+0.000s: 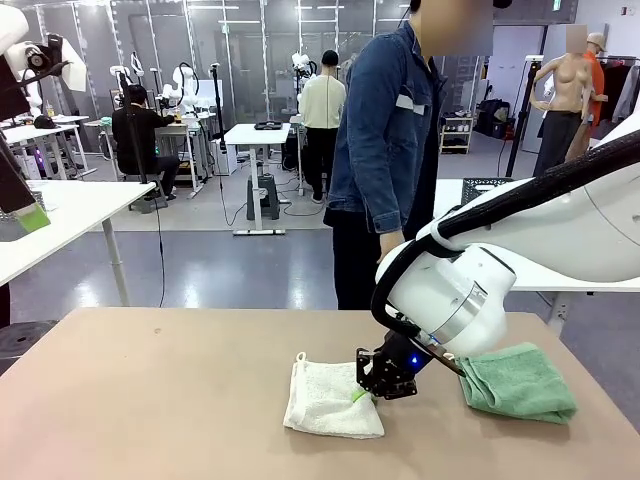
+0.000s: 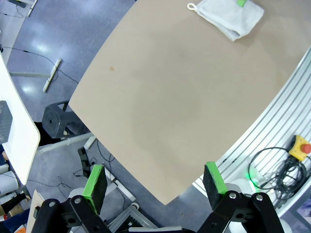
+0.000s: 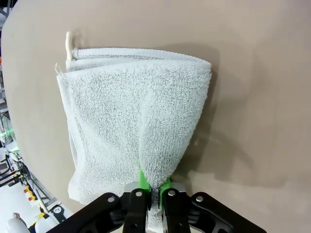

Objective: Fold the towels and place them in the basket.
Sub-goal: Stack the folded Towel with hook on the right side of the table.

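Note:
A cream-white towel (image 1: 328, 399) lies folded on the tan table (image 1: 150, 400), its small loop at the far left corner. My right gripper (image 1: 366, 393) is shut on the towel's right edge; in the right wrist view the cream-white towel (image 3: 131, 116) is pinched between the green pads (image 3: 142, 180). A mint green towel (image 1: 517, 381) lies folded to the right of that arm. My left gripper (image 2: 154, 179) hangs open high above the table's near left corner, with nothing between its fingers. From there the cream-white towel (image 2: 227, 17) lies far off. A dark basket sits on a white table at the right, partly behind my right arm.
A person in a denim jacket (image 1: 385, 130) stands at the far side of the table. A white table (image 1: 60, 215) stands to the left beyond the table's edge. Below the left gripper are a grey rail, cables and a yellow stop button (image 2: 300, 147).

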### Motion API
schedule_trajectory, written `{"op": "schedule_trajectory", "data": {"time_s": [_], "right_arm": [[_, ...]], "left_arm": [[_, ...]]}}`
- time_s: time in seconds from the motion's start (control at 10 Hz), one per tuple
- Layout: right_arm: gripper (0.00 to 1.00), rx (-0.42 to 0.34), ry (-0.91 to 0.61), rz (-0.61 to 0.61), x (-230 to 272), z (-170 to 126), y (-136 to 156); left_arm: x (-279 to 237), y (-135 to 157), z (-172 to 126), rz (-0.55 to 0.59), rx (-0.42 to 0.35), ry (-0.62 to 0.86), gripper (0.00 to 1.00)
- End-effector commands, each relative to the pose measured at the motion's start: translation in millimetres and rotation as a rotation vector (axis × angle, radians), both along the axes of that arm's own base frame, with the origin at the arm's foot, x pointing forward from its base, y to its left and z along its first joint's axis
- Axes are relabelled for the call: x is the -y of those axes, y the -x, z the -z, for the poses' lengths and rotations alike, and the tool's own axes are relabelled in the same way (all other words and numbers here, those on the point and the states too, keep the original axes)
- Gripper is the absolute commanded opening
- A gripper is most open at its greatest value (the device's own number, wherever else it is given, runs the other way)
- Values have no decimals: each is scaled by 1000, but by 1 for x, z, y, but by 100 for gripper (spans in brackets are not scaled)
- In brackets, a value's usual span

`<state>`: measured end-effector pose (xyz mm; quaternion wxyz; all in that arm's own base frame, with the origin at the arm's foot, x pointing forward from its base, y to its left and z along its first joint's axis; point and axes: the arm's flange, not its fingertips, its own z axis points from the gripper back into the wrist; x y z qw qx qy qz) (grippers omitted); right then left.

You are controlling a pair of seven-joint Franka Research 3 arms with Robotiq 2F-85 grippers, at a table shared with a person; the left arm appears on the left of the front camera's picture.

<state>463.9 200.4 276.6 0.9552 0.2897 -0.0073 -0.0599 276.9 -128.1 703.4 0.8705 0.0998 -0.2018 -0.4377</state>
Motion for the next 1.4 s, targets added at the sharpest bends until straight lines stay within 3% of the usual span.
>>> {"op": "schedule_trajectory", "data": {"time_s": [0.0,0.6,0.7,0.8,1.0,1.3], "right_arm": [[9,37,45,-37,3,-34,7],[9,225,263,-122,48,-144,31],[9,258,307,-193,63,-158,31],[9,286,316,-241,77,-169,27],[9,270,359,-311,111,-184,21],[9,284,346,-310,157,-194,19]], "left_arm": [[0,0,-1,-15,18,-13,100],[0,0,-1,-15,18,-13,100],[0,0,-1,-15,18,-13,100],[0,0,-1,-15,18,-13,100],[0,0,-1,-15,18,-13,100],[0,0,-1,-15,18,-13,100]]}}
